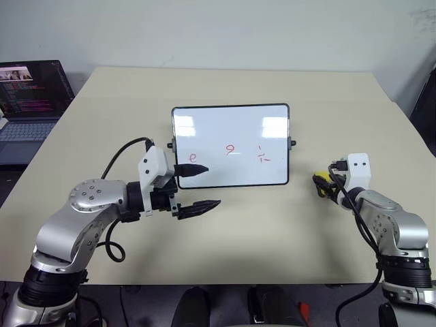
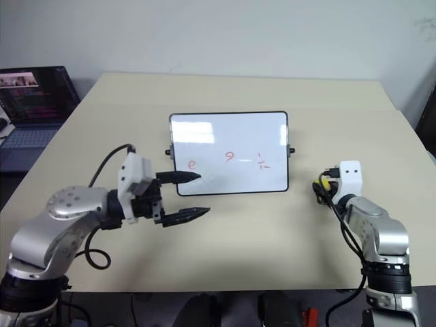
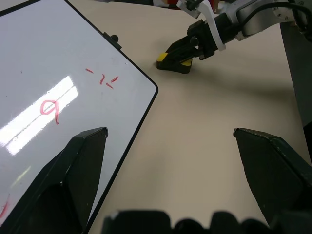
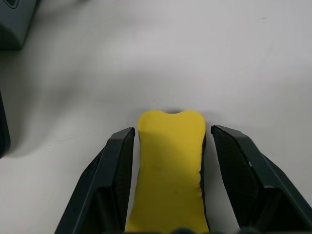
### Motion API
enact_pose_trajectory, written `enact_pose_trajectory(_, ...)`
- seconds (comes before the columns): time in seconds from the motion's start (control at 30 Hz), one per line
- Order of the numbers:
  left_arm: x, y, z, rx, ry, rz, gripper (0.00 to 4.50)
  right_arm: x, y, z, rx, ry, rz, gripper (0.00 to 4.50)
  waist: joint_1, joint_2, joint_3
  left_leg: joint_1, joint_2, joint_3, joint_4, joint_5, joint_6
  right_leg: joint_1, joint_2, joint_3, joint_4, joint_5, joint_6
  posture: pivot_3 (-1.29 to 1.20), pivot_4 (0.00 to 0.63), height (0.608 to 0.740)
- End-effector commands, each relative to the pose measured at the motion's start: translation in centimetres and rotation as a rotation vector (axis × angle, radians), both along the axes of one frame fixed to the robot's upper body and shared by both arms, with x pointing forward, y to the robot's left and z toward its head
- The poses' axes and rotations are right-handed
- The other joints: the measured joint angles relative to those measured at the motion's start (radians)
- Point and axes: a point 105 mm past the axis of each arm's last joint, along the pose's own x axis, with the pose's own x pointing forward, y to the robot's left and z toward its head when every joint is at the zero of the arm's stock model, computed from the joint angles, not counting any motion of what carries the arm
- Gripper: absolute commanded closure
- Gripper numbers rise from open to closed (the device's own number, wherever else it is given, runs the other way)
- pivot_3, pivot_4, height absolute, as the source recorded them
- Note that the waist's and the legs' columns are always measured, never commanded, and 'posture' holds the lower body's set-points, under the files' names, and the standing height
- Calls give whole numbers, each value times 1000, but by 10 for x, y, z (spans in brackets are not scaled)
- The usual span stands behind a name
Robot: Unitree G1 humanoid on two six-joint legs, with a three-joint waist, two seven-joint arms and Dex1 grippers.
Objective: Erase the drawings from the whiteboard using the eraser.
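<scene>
Yellow eraser [image 4: 168, 170] lies between the right gripper's [image 4: 170, 146] fingers, which flank it with slim gaps, near the table's [image 1: 225, 245] right edge. Left gripper [image 1: 203, 187] gapes wide over the whiteboard's [image 1: 230, 133] lower-left corner; three red drawings [image 1: 230, 150] remain.

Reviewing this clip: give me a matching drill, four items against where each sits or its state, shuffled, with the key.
Items:
1. eraser
2. drawings
3. left gripper
4. laptop

Places or states:
A. fingers wide apart, at the whiteboard's near left corner
B. table's far left edge
C. between the right gripper's fingers
D. red, on the whiteboard

Pairs: 1-C, 2-D, 3-A, 4-B
</scene>
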Motion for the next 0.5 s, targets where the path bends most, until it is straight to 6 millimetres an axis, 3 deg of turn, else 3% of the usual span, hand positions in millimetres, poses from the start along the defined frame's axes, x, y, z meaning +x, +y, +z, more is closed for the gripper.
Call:
enact_pose_trajectory(0.03,-3,-1,2,1,-26,1,0,2,0,12,-1,-51,7,1950,0,0,0,0,0,0,0,0,0,0,0,0,0,0,0,0,150,740)
enact_pose_trajectory(0.2,3,11,-7,-27,11,142,0,-2,5,17,-32,-78,48,1950,-1,0,0,0,0,0,0,0,0,0,0,0,0,0,0,0,150,740)
enact_pose_trajectory(0.3,0,21,-15,-31,54,233,0,-9,10,22,-81,-99,109,2487,-1,0,0,0,0,-1,1,0,0,0,0,0,0,0,0,0,150,740)
enact_pose_trajectory(0.4,-2,33,-23,-13,88,326,0,-16,17,33,-124,-140,181,3427,0,0,0,0,1,-2,1,0,0,0,-1,0,1,0,0,0,150,740)
enact_pose_trajectory(0.5,-7,48,-28,22,116,396,0,-27,35,49,-157,-182,304,3541,-1,0,0,0,1,-2,2,0,0,0,-1,1,2,0,0,0,150,740)
